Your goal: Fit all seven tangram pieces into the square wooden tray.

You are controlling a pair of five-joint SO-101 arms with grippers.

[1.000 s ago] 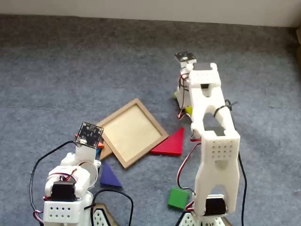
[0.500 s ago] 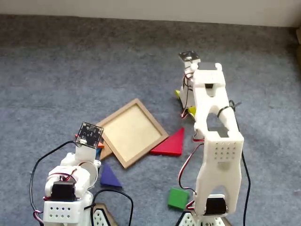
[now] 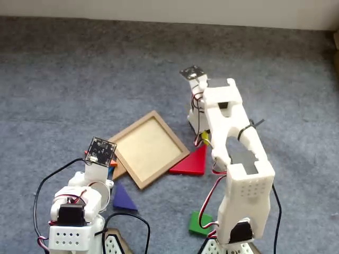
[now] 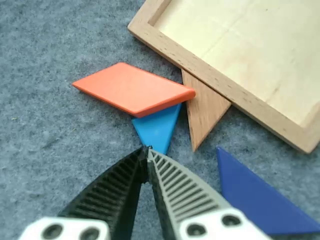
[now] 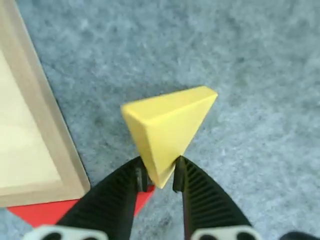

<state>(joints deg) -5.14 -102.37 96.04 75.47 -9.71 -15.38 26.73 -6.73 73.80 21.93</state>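
The right gripper [image 5: 159, 175] pinches the yellow triangle [image 5: 167, 122] by one corner and holds it over the grey carpet [image 5: 260, 75], just beside the rim of the wooden tray [image 5: 47, 125]. The red triangle [image 5: 45, 210] lies below. The left gripper [image 4: 147, 152] has its fingers pressed together with nothing between them. Their tips are at the light-blue triangle [image 4: 157, 127], which touches the orange parallelogram [image 4: 132, 90] outside the tray.

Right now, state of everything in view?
tray: empty
yellow triangle: gripped, tilted
right gripper: shut on yellow triangle
left gripper: shut, empty
orange parallelogram: overlapping light blue triangle
wooden triangle: partly under tray
red triangle: flat, outside tray
dark blue triangle: flat, outside tray
green square: flat, outside tray
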